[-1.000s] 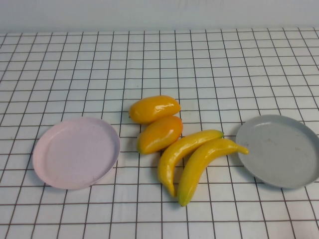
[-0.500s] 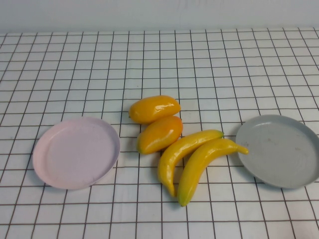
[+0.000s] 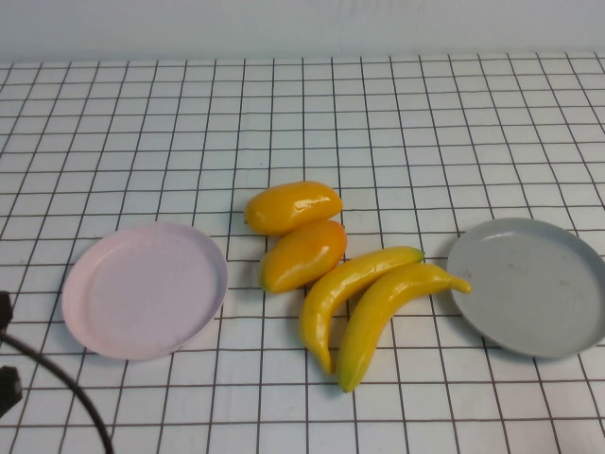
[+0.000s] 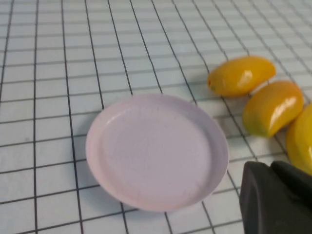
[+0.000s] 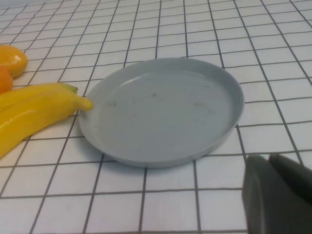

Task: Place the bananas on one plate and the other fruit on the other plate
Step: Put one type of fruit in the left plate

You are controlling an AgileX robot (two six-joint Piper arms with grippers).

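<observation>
Nothing is sorted yet: the bananas point(image 3: 364, 301) and mango-like fruits point(image 3: 298, 232) lie between the empty pink plate point(image 3: 142, 288) and grey plate point(image 3: 529, 284). The left tool point(image 4: 278, 197) is seen beside the pink plate, the right tool point(image 5: 278, 192) beside the grey; neither is spread.

Just a white tablecloth point(image 3: 378, 123) with a black grid – pale wall point(image 3: 302, 24) behind it.
</observation>
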